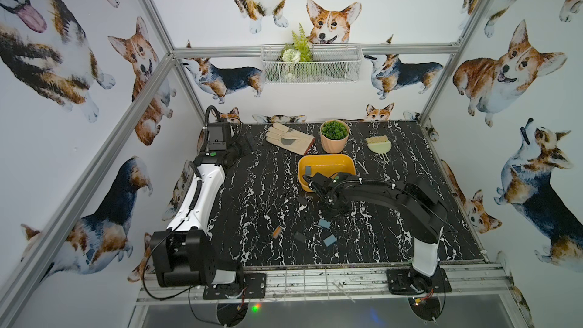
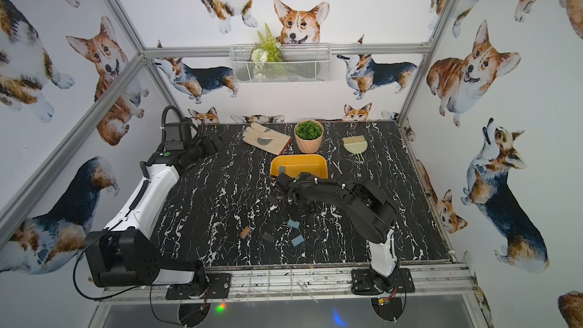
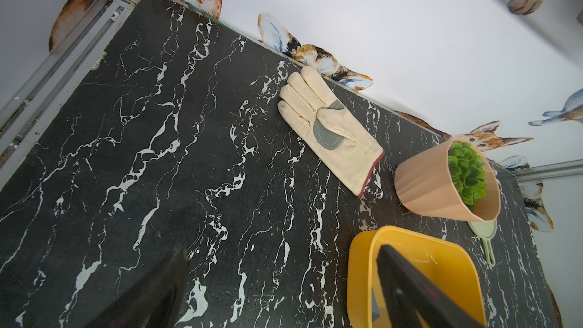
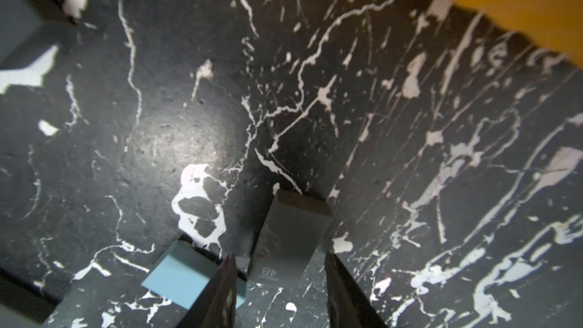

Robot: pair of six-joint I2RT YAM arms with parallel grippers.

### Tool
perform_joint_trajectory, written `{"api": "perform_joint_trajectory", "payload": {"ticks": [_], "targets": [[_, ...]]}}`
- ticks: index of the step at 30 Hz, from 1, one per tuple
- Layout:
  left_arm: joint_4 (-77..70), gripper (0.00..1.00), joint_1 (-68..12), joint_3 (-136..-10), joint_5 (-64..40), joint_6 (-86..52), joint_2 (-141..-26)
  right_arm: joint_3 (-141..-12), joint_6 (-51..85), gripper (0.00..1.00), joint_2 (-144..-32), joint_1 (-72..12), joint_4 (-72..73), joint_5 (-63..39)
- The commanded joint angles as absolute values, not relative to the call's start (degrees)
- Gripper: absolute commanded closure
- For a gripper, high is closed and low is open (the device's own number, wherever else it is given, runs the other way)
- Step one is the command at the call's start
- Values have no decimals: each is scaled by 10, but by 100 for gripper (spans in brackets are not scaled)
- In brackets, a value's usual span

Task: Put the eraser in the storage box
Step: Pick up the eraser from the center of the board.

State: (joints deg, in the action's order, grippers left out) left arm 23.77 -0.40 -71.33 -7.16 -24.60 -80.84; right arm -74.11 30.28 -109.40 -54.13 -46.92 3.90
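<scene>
In the right wrist view a dark grey eraser marked 4B lies on the black marble table between the fingertips of my right gripper. The jaws stand close on either side of it, with a thin gap still showing. A light blue eraser lies just outside one finger. In both top views the right gripper points down, in front of the mustard-yellow storage box, which holds a grey eraser. My left gripper hangs wide open and empty at the rear left, beside the glove.
Several more erasers lie loose in front of the right gripper: blue ones, a black one and an orange one. A cream glove, a plant pot and a green brush stand behind the box.
</scene>
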Motion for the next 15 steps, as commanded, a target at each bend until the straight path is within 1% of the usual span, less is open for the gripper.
{"api": "perform_joint_trajectory", "payload": {"ticks": [1, 9, 15], "targets": [[225, 5, -3, -713, -71, -243, -806, -750, 305, 53, -1102, -541, -480, 38], [223, 5, -3, -713, -72, -243, -809, -759, 302, 56, -1116, -541, -485, 36], [223, 5, -3, -713, -73, -243, -810, -758, 302, 63, -1115, -541, -486, 37]]}}
